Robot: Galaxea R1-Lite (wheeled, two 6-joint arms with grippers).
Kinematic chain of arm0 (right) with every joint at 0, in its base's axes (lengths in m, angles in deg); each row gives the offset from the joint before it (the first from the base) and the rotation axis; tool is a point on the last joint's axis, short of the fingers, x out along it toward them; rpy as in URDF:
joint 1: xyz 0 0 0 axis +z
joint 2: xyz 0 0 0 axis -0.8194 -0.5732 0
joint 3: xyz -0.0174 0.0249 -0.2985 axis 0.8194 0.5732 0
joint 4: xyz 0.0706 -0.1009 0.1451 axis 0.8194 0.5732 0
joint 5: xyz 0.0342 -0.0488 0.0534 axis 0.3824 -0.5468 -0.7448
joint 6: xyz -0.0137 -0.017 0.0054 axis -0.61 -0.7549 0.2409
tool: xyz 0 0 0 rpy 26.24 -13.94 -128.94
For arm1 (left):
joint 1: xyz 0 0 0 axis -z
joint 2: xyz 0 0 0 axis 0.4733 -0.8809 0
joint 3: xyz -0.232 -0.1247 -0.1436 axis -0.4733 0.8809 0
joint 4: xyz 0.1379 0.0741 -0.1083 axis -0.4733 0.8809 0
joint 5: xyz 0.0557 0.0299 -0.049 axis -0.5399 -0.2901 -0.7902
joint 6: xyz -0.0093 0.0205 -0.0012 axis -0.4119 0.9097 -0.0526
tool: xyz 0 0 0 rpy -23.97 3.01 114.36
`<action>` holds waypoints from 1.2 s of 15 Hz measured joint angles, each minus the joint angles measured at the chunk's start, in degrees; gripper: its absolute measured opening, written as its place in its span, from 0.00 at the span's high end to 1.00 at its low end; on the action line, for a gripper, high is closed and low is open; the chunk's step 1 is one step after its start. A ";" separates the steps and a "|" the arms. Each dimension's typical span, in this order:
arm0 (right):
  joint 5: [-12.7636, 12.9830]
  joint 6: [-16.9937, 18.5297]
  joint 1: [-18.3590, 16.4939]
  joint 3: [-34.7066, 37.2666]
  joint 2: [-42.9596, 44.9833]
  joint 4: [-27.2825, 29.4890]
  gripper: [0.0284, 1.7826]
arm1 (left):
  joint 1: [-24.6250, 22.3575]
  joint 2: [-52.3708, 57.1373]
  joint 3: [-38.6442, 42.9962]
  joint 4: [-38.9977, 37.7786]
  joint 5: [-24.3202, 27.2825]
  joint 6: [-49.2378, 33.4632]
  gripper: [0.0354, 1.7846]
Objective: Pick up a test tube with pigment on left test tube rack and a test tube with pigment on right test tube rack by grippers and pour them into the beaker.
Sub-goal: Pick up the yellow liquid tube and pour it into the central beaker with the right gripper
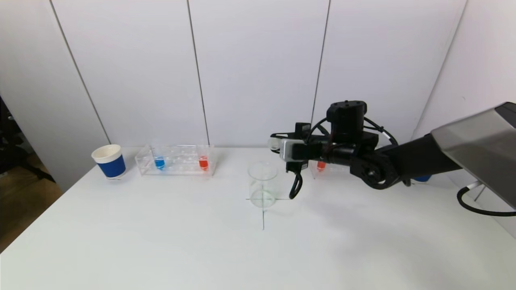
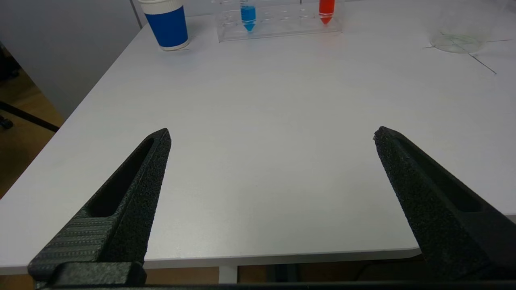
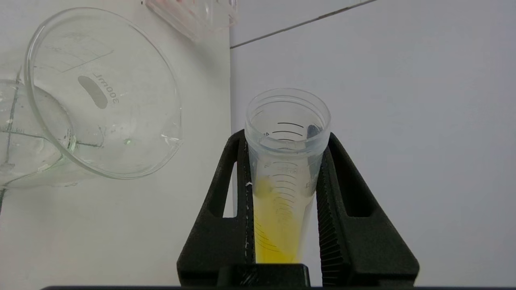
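Note:
My right gripper point(image 1: 282, 148) is shut on a clear test tube with yellow pigment point(image 3: 282, 193), held sideways, its open mouth point(image 1: 274, 143) just above and right of the glass beaker point(image 1: 263, 185). The beaker also shows in the right wrist view point(image 3: 100, 92), and only a faint film lies at its bottom. The left rack point(image 1: 177, 161) holds a blue tube point(image 1: 159, 162) and a red tube point(image 1: 203, 162). The right rack is mostly hidden behind my right arm; one red tube point(image 1: 321, 165) shows. My left gripper point(image 2: 272, 135) is open and empty, held well above the table's front left edge.
A blue and white paper cup point(image 1: 109, 161) stands left of the left rack. A blue object point(image 1: 422, 178) peeks out behind my right arm. A black cross is marked on the white table point(image 1: 161, 241) under the beaker. A white panel wall is behind.

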 joint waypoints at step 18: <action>-1.90 -8.40 1.11 -1.54 -2.90 -3.61 0.73 | 0.00 0.00 0.00 0.00 0.02 0.00 0.01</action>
